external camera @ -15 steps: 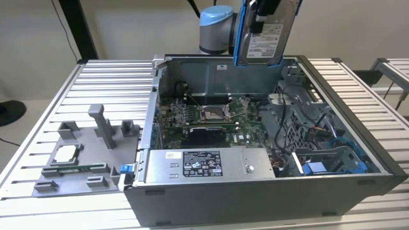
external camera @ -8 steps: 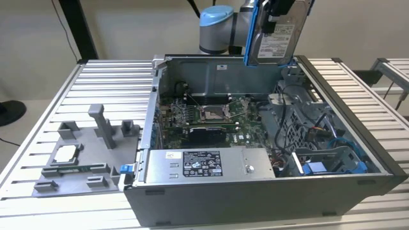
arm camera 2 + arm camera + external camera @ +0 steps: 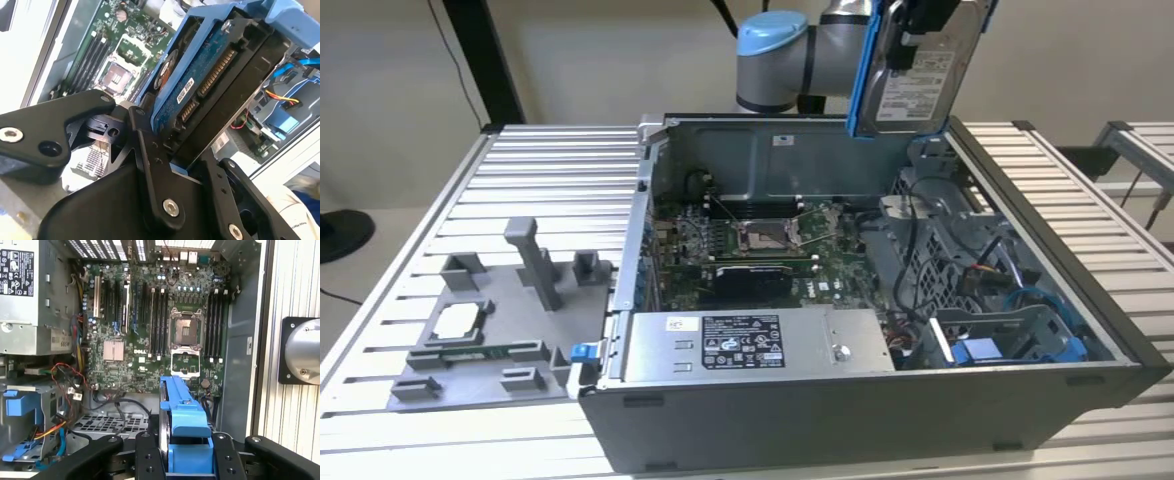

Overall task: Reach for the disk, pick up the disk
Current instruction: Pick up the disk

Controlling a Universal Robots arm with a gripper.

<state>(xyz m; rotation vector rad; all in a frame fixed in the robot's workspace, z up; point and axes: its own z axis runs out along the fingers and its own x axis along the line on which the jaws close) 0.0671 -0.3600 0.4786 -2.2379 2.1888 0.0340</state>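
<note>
The disk (image 3: 918,85), a silver drive with a white label and blue rails, hangs upright above the back right corner of the open computer case (image 3: 854,400). My gripper (image 3: 911,35) is shut on its upper end. In the second wrist view the black fingers (image 3: 150,165) clamp the disk (image 3: 200,85) from both sides, with its blue circuit board and connector facing the camera. In the first wrist view the disk's blue rail (image 3: 181,415) sits in my gripper (image 3: 186,460), above the motherboard (image 3: 150,330).
Inside the case are the motherboard (image 3: 761,245), a grey power supply box (image 3: 747,345) with a black-and-white label, and blue drive bays (image 3: 1014,340) with cables. A grey fixture (image 3: 480,335) holding a small silver chip (image 3: 458,320) lies on the slatted table (image 3: 547,170) at the exterior view's left.
</note>
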